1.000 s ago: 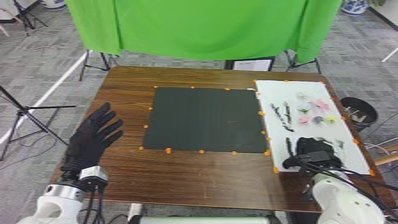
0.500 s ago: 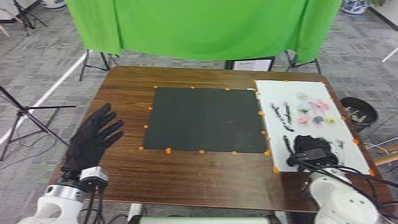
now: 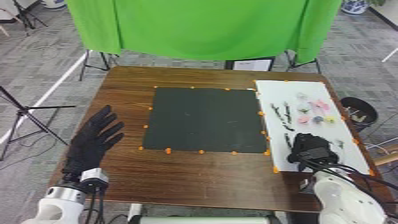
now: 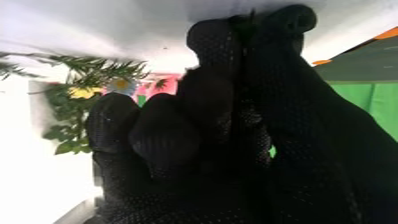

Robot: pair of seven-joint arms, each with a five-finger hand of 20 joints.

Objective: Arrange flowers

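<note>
In the head view my left hand (image 3: 87, 146) is over the table's left side, open, fingers extended. My right hand (image 3: 313, 147) is low over the near part of the white sheet, just right of a dark stem (image 3: 287, 140). Farther up the sheet lie dark leafy stems (image 3: 287, 113), a pink flower (image 3: 321, 105) and a yellow flower (image 3: 330, 119). In the right wrist view my right hand (image 4: 213, 130) has its fingers relaxed, with a narrow gap to the thumb. Beyond them are a yellow flower (image 4: 84, 92) and green leaves (image 4: 67, 132); whether anything lies between the fingertips is unclear.
A black mat (image 3: 204, 120) edged with orange markers lies mid-table, left of the white sheet (image 3: 342, 157). A dark bin (image 3: 359, 111) stands beyond the table's right edge. A green cloth (image 3: 200, 30) hangs behind the table.
My right hand has shifted slightly forward, away from the robot, over the sheet. My left hand has stayed almost in place.
</note>
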